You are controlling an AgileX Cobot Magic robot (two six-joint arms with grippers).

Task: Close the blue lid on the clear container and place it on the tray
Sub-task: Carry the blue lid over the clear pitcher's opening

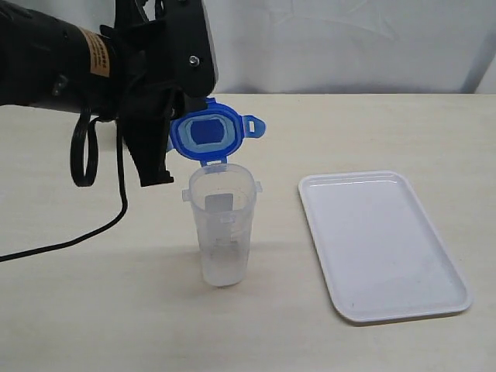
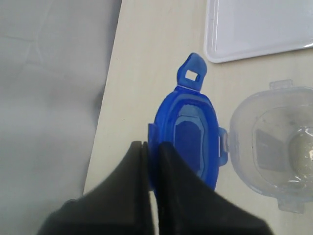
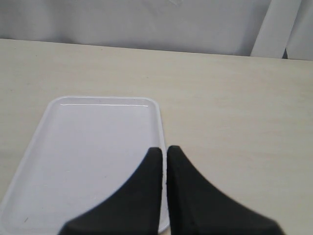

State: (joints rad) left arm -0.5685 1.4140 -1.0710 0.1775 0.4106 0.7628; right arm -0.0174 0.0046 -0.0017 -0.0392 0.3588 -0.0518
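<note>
Two grippers are closed: the left gripper (image 2: pixel 152 146) pinches one edge of the blue lid (image 1: pixel 208 132), holding it tilted just above the open rim of the clear container (image 1: pixel 223 232); the right gripper (image 3: pixel 164 151), empty, hangs back in front of the white tray (image 1: pixel 384 244) beside that container.

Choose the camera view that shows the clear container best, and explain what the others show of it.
The exterior view: the clear container stands upright, visible whole from rim to base. The left wrist view shows only its open mouth from above, partly cut off. The right wrist view misses it.
</note>
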